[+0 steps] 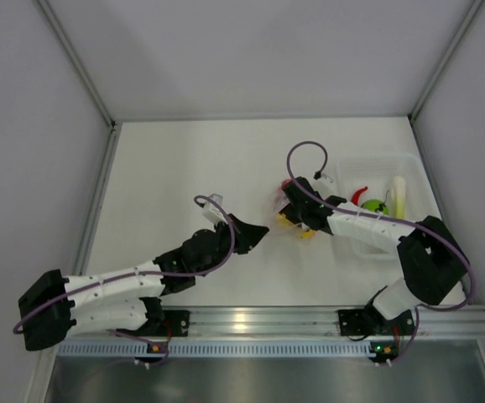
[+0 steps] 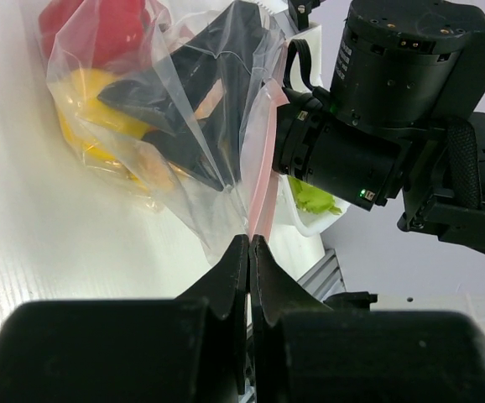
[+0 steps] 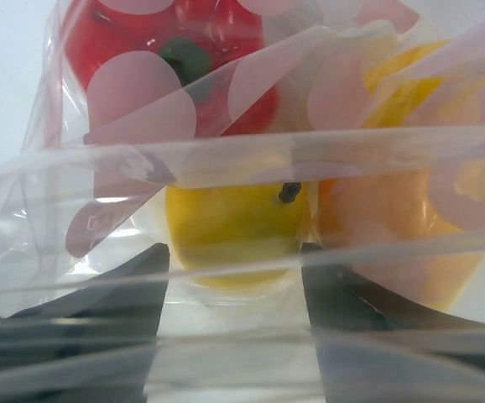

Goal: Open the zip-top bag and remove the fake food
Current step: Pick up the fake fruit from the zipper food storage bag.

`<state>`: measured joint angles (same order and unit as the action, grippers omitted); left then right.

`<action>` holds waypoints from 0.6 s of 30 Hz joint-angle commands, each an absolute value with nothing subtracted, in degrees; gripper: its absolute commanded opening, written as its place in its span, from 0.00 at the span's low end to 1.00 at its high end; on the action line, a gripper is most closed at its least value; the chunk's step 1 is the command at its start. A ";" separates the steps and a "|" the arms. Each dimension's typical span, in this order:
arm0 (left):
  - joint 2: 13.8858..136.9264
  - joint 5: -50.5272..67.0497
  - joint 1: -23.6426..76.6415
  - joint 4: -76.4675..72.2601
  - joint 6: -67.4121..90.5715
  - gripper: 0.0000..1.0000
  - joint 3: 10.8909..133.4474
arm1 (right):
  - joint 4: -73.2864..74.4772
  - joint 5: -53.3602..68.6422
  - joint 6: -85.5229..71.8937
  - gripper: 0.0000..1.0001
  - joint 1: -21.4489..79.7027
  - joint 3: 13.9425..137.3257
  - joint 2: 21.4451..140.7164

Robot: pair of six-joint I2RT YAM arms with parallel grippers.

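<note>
Open table left of zip-top bag, tray and right arm crowding its right

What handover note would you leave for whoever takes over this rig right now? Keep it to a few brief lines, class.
Left gripper: jaws shut on the bag at its pink zip strip.
Right gripper: jaws open inside the bag, either side of the yellow piece.
In the bag: yellow piece, red pepper, orange piece.
In the tray: chili, green ball, pale stalk.
Done: bag open, three pieces in the tray.
Left: grip the yellow piece, then take out the other two.
</note>
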<state>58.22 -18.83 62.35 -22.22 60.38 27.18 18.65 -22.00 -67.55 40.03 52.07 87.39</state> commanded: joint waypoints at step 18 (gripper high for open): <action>55.19 -17.75 63.19 -22.50 60.47 0.00 25.66 | 19.00 -34.62 -66.53 0.63 31.55 50.45 81.21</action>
<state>58.24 -18.39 62.37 -24.16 61.23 27.18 19.31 -22.94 -65.69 39.29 51.72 83.40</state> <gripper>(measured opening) 0.025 0.633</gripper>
